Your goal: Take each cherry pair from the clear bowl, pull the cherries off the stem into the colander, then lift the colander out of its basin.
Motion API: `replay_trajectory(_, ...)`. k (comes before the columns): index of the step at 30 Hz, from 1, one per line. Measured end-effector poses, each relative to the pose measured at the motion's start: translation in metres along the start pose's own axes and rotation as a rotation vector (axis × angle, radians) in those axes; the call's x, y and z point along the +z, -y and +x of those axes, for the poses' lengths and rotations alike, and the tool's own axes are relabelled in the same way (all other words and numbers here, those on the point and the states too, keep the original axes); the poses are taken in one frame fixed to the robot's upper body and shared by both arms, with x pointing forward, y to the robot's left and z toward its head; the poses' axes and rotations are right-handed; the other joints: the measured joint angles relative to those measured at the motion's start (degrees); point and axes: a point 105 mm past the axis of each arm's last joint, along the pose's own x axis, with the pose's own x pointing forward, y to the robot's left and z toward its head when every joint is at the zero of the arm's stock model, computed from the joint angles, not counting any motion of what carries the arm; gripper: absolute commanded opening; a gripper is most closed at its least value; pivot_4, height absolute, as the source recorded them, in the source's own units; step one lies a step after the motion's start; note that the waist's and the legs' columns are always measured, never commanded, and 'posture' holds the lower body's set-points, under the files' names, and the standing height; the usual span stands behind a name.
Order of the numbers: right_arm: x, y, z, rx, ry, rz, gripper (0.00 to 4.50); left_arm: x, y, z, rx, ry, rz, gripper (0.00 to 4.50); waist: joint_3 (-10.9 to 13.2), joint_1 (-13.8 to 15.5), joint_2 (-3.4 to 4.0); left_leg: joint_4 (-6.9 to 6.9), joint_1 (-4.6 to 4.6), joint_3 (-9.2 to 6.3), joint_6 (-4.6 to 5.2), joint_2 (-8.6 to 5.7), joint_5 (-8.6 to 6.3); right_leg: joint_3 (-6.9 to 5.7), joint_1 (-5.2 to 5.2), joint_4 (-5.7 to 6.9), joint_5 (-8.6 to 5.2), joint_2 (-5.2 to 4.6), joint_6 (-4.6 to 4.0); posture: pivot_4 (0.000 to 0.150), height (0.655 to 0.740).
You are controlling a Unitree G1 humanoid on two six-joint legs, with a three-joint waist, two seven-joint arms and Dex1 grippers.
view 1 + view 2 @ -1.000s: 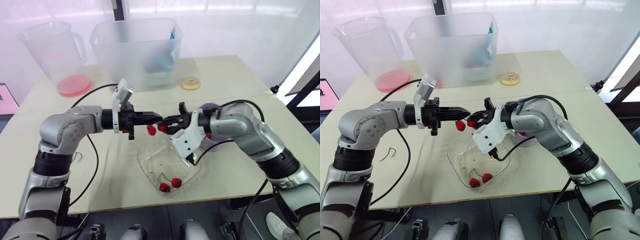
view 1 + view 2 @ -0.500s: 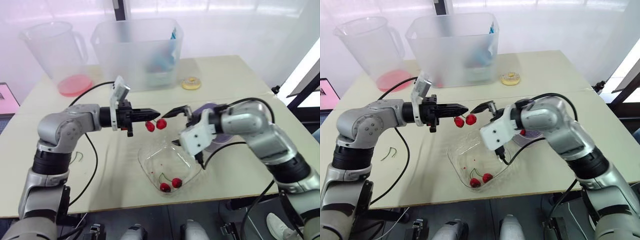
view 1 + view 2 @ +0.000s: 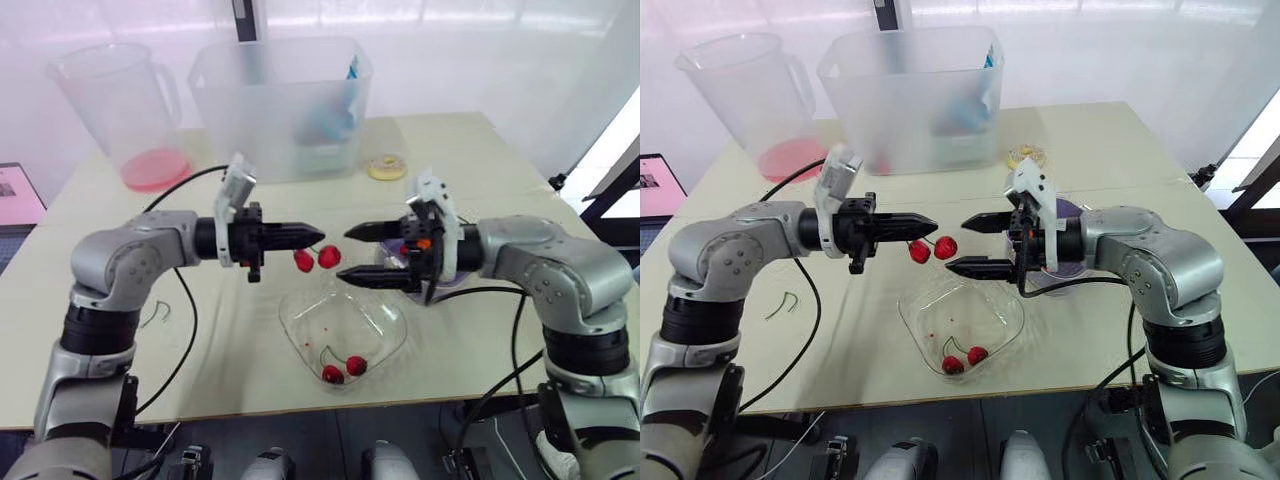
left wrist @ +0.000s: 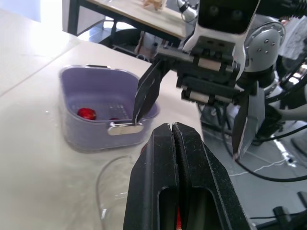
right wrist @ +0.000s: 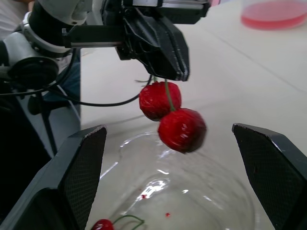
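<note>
My left gripper [image 3: 318, 236] is shut on the stem of a cherry pair [image 3: 316, 258], and both red cherries hang under its tips above the clear bowl [image 3: 375, 335]. Facing it from the right, my right gripper [image 3: 352, 253] stands open, one finger above and one below, close to the cherries without touching them. In the right wrist view the cherry pair [image 5: 178, 128] dangles between its spread fingers [image 5: 81, 172]. A second cherry pair [image 3: 342, 368] lies in the bowl. The purple colander [image 4: 98, 76] in its basin sits behind my right gripper with a cherry [image 4: 86, 113] inside.
A large translucent tub [image 3: 280, 100] and a pitcher [image 3: 115, 95] with a pink disc [image 3: 155, 170] by it stand at the back of the table. A small yellow ring [image 3: 385, 168] lies near the tub. A loose stem [image 3: 150, 315] lies at the left.
My right gripper has opened off the cherry it pinched, drawn back to the right and turned its fingers one over the other. The pair still hangs whole from my left gripper.
</note>
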Motion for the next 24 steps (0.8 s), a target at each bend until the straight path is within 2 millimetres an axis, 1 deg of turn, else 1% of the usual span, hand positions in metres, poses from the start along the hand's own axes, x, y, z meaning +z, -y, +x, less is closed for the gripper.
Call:
replay_trajectory(2,0.003,0.0,0.01,0.007,0.009,-0.003,4.48,-0.001,0.001,0.001,-0.007,0.001,-0.006,0.0,0.0,0.0,0.0,0.01,0.0,0.0,0.0,0.01,0.0,0.0,-0.01,0.01,0.0,0.01,0.0,0.15,0.74)
replay_trajectory(4,0.003,0.003,0.014,0.005,0.006,0.002,4.48,0.0,0.004,0.002,-0.017,0.002,0.001,0.0,0.0,0.0,0.0,0.01,0.0,0.0,0.0,0.01,0.0,0.0,-0.01,0.01,0.0,0.0,0.0,0.15,0.74)
replay_trajectory(5,0.001,0.004,0.014,0.001,0.003,0.01,3.91,0.001,0.004,0.002,-0.018,0.002,0.002,0.0,0.0,0.1,0.0,0.01,0.0,-0.03,0.0,-0.01,0.0,0.0,0.01,0.01,0.0,0.0,0.0,0.15,0.74)
replay_trajectory(6,-0.001,0.005,0.015,0.002,-0.002,0.02,3.63,0.001,0.004,0.002,-0.016,0.002,0.002,0.0,0.0,0.1,0.0,0.01,0.0,-0.03,0.0,-0.03,0.0,0.0,0.02,0.0,0.0,-0.03,0.0,0.15,0.74)
replay_trajectory(9,-0.004,0.007,0.017,0.003,-0.011,0.035,2.23,0.001,0.004,0.002,-0.014,0.003,0.002,0.0,0.0,0.1,0.0,0.01,0.0,-0.03,0.0,-0.03,0.0,0.0,0.02,0.0,0.0,-0.02,0.0,0.15,0.74)
replay_trajectory(24,-0.009,0.004,0.018,0.018,-0.034,0.034,2.23,-0.002,0.002,0.001,-0.002,0.003,-0.007,0.0,0.0,0.0,0.0,0.01,0.0,-0.02,0.0,-0.02,0.0,0.0,0.01,0.0,0.0,-0.01,0.0,0.15,0.74)
